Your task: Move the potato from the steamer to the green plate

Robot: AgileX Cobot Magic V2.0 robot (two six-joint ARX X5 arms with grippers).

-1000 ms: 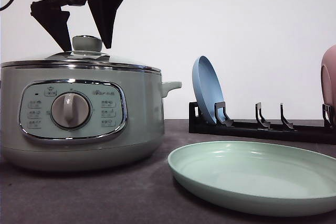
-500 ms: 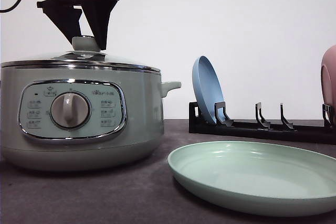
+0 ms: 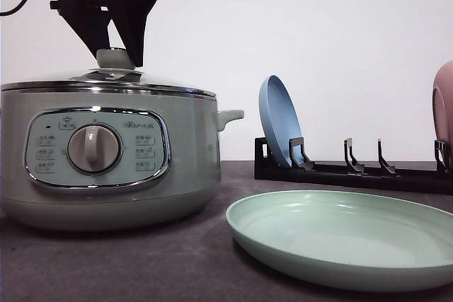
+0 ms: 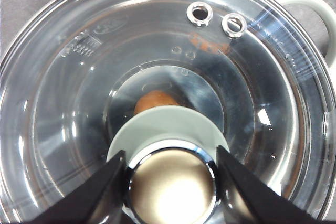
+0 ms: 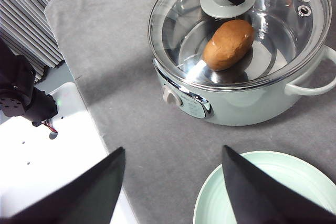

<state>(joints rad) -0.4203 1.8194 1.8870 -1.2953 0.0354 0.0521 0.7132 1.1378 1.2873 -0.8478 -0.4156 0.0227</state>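
The left tool (image 3: 113, 51) has only narrowed since a second ago; its fingers now bracket the lid knob (image 4: 170, 179) closely, though whether they touch it I cannot tell. Below it, under the glass lid (image 4: 79, 77), the potato (image 5: 228, 44) lies inside the steamer (image 3: 106, 153). Lifting the lid looks next. The right tool (image 5: 170, 184), wide open and empty, hangs above the green plate (image 3: 340, 242) on the bench (image 5: 121, 66).

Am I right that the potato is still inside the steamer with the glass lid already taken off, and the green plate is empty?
Not quite: the glass lid is on the steamer, as the right wrist view shows, with the left gripper at its knob. The potato does lie inside, and the green plate is empty.
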